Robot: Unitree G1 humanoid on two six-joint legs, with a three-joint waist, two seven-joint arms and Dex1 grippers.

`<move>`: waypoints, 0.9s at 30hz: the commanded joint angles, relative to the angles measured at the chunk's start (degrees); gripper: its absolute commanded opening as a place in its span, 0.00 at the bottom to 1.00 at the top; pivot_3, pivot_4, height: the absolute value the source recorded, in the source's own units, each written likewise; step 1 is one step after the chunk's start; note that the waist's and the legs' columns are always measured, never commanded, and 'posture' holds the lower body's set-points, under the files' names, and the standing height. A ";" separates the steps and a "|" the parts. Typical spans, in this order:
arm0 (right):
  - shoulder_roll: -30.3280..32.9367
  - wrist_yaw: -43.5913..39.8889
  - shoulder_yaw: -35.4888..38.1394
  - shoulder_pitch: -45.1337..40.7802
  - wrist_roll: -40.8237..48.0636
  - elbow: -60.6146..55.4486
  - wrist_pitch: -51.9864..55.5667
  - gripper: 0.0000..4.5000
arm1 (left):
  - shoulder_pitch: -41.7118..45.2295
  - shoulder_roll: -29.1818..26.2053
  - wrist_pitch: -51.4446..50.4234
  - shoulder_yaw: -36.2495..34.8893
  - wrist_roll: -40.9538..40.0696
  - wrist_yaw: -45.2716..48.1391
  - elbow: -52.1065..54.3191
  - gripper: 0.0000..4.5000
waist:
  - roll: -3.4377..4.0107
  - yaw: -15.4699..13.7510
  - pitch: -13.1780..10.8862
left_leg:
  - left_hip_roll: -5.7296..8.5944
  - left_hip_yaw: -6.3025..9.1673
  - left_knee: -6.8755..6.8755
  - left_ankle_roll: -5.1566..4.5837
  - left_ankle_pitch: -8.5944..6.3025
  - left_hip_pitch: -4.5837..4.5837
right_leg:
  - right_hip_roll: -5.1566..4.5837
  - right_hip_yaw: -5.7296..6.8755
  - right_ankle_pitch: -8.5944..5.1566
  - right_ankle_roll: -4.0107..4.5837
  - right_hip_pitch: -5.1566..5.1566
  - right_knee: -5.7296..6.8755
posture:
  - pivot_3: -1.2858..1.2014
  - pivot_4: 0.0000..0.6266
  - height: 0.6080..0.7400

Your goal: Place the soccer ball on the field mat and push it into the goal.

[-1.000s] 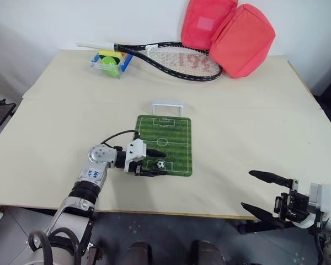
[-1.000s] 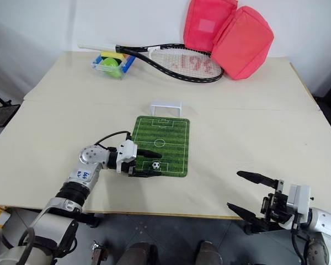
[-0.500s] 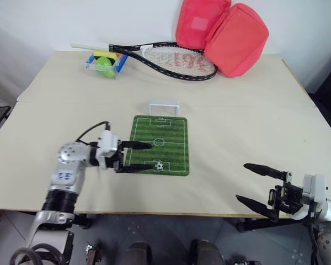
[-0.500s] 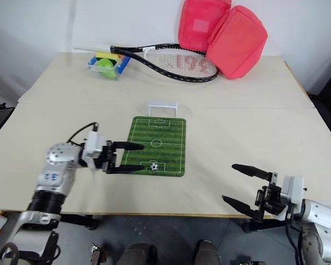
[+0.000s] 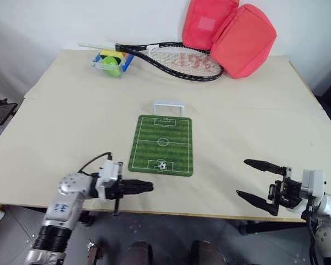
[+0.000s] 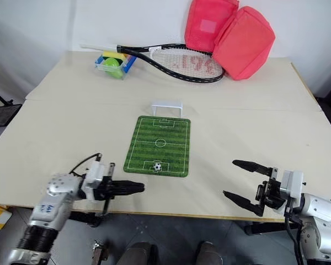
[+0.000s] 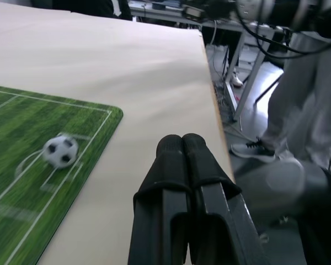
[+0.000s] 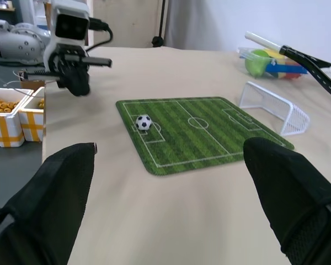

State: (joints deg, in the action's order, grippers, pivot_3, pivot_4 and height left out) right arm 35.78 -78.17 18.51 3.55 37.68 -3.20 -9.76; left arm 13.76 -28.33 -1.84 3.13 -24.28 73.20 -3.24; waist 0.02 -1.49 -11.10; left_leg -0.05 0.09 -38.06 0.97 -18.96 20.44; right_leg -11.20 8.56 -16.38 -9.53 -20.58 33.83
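The tiny black-and-white soccer ball (image 5: pixel 162 165) rests on the green field mat (image 5: pixel 165 135), near the mat's end closest to me. The small white goal (image 5: pixel 167 106) stands just past the mat's far end. My left gripper (image 5: pixel 149 187) is shut and empty, pointing right above the table's front edge, left of and nearer to me than the ball. In the left wrist view its fingers (image 7: pixel 183 182) are pressed together, with the soccer ball (image 7: pixel 60 150) off to one side. My right gripper (image 5: pixel 256 178) hangs open and empty at the front right, far from the mat.
At the back of the table (image 5: pixel 254 121) lie a tennis racket (image 5: pixel 176 61), a small tray (image 5: pixel 111 62) holding a green ball, and two pink bags (image 5: pixel 231 30). In the left wrist view a person's legs (image 7: pixel 298 105) stand beyond the table's edge.
My left gripper drew back from the mat toward the front edge and shut. The ball stays on the mat. The right gripper stays where it was, still open.
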 commanded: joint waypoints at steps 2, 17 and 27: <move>0.96 -0.02 1.59 0.65 0.61 -1.58 -0.37 1.00 | 3.62 1.42 0.15 1.66 2.53 -2.34 -2.93 0.00 | 0.00 0.10 0.00 | 0.00 -0.03 -0.01 0.00 0.00 -0.01 | 0.00 -0.01 0.00 0.00 0.00 0.00 | 0.52 0.24 1.00; -1.89 6.92 0.15 4.83 -1.22 -7.97 -0.50 1.00 | 19.24 8.12 8.05 2.90 10.54 -9.41 -24.46 0.00 | 0.00 -0.09 0.00 | 0.02 -0.07 -0.05 -0.01 0.00 -0.01 | 0.00 -0.04 0.02 -0.03 0.01 -0.03 | 0.52 0.24 1.00; -10.96 26.35 -0.81 0.62 -7.07 -11.22 -0.37 1.00 | 34.95 13.28 20.10 -2.29 11.66 -15.70 -45.42 0.00 | -0.02 0.17 0.01 | 0.04 -0.10 0.01 -0.02 -0.01 0.05 | 0.00 -0.04 0.03 -0.05 -0.08 -0.04 | 0.52 0.24 1.00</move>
State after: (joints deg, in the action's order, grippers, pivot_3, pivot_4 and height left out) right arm 25.50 -54.66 17.74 4.74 31.25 -12.03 -9.70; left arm 47.64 -14.94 16.75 2.32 -11.54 56.54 -48.41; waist 0.00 -1.32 -11.09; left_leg -0.01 -0.02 -38.02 0.95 -18.97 20.49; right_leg -11.20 8.52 -16.35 -9.58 -20.69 33.79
